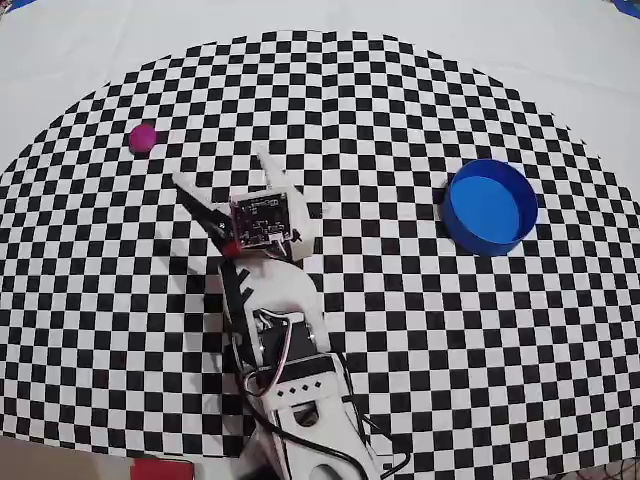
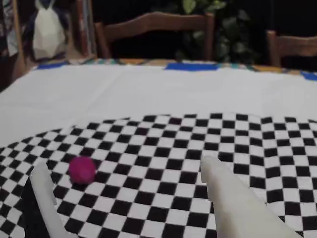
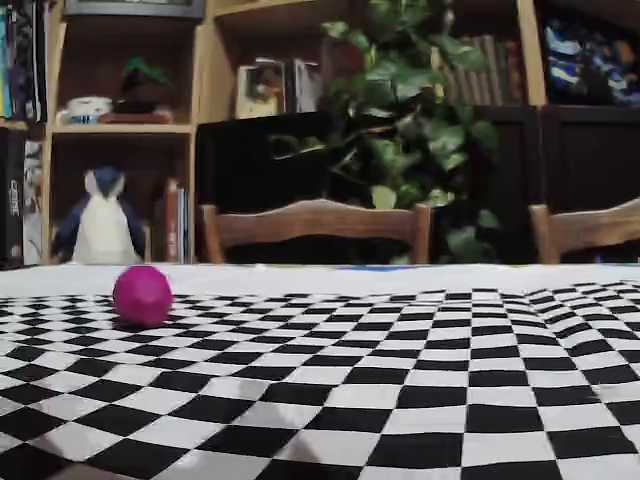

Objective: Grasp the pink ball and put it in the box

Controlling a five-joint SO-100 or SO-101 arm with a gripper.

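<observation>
The pink ball (image 1: 143,138) sits alone on the checkered surface (image 1: 400,330) toward the upper left of the overhead view, well apart from the blue box (image 1: 489,207) over on the right, which stands open side up, ready to receive it. The arm's jaws (image 1: 225,170) are spread wide and empty, aimed roughly toward the ball but well short of it, which looks to me like lining up for an approach. Being round, the ball has no long axis and points nowhere.

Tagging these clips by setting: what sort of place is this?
Probably a home living or dining room: wooden chairs at a cloth-covered table, a bookshelf with a stuffed penguin, and a leafy houseplant.
</observation>
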